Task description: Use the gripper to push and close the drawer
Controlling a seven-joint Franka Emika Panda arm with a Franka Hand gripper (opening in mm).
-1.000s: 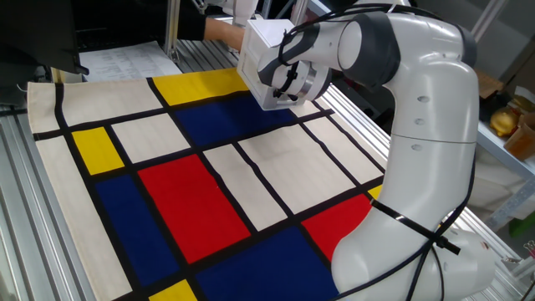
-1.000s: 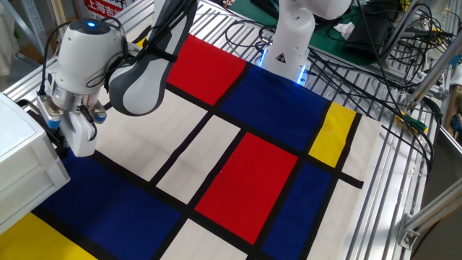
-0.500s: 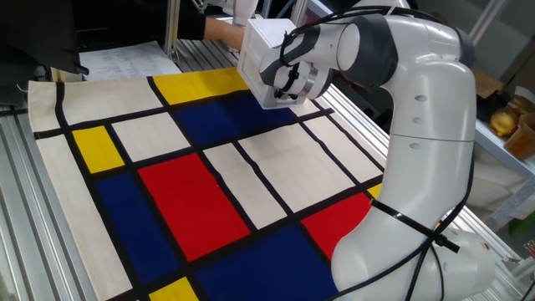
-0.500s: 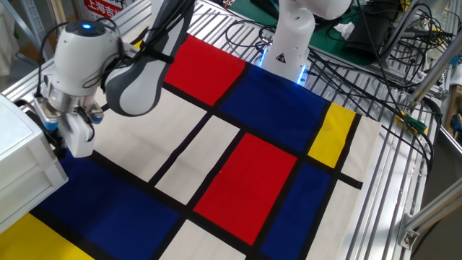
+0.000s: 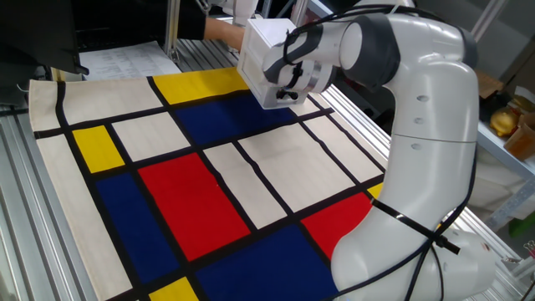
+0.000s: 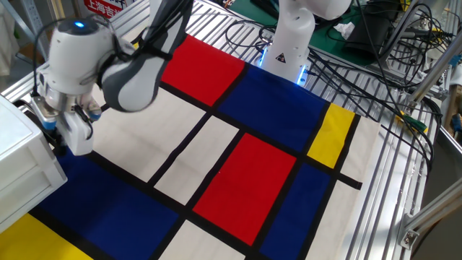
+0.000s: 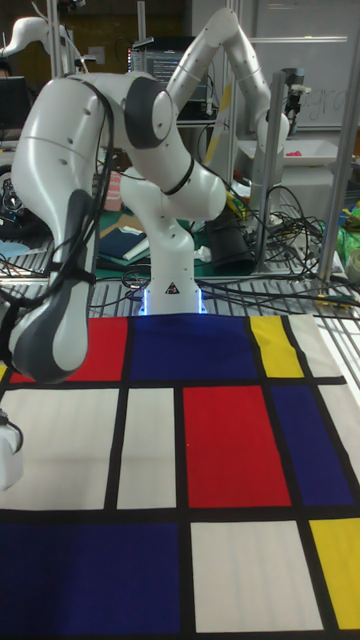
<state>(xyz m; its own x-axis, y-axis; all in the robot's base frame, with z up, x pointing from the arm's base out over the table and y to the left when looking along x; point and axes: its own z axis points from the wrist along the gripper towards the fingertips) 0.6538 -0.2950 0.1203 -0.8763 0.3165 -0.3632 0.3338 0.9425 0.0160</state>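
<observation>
My gripper (image 6: pixel 59 141) was low over the colored mat (image 6: pixel 238 166), pressed right up against the front of the white cabinet (image 6: pixel 22 162), the drawer (image 6: pixel 32 170) at the mat's far corner, my fingers hidden, couldn't tell if open or closed.

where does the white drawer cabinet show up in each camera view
One fixed view: white cabinet, top centre, at the mat's far edge.
The other fixed view: far left edge.
Tall fixed view: not in it.
Shared landmark: the gripper right against it, beside the mat's yellow rectangle.
</observation>
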